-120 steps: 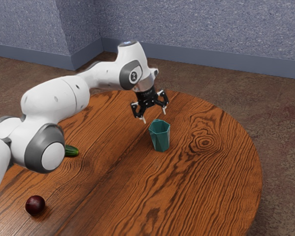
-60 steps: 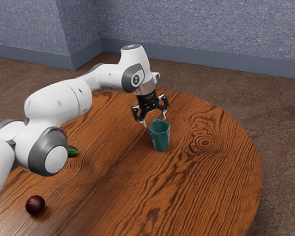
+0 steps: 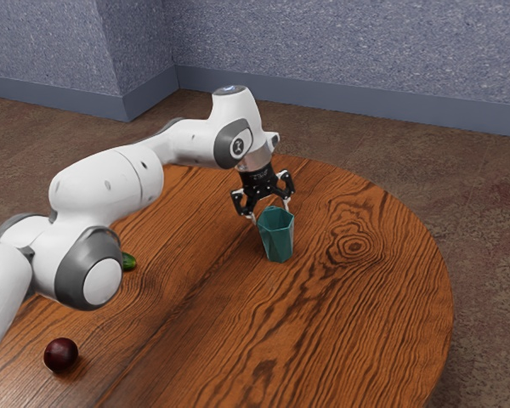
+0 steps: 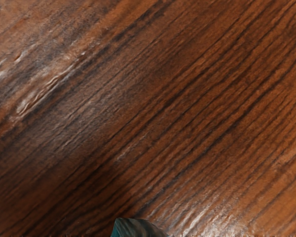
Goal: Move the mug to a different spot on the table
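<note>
Our gripper (image 3: 269, 207) hangs wide open and empty just over the mug (image 3: 276, 236). We judge it placed for a rim grasp.

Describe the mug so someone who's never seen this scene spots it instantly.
Start from the round wooden table. Near its middle, right under the open black gripper, stands the teal faceted mug, upright and narrowing toward its base. It is the only teal, angular thing there: the dark red round fruit and the green cucumber lie far off toward the exterior view's left.
</note>
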Robot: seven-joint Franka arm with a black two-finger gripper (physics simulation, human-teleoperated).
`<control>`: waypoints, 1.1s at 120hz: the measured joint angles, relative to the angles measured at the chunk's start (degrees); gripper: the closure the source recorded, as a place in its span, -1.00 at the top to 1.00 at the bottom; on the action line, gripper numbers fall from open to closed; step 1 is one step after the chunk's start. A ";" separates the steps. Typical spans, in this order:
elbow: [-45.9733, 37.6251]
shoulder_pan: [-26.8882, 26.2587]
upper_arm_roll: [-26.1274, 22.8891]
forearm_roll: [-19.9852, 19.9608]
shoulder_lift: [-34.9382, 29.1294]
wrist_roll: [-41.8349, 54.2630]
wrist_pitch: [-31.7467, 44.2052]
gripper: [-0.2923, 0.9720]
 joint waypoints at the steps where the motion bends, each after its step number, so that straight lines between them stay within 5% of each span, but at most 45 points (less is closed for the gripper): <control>1: 0.00 0.01 -0.03 0.00 0.00 0.04 0.02 0.36; 73: -0.53 0.83 -2.49 -0.48 0.18 2.02 0.63 -0.37; 132: -7.79 9.30 -3.62 -22.86 -5.43 -1.47 -10.77 -0.61</control>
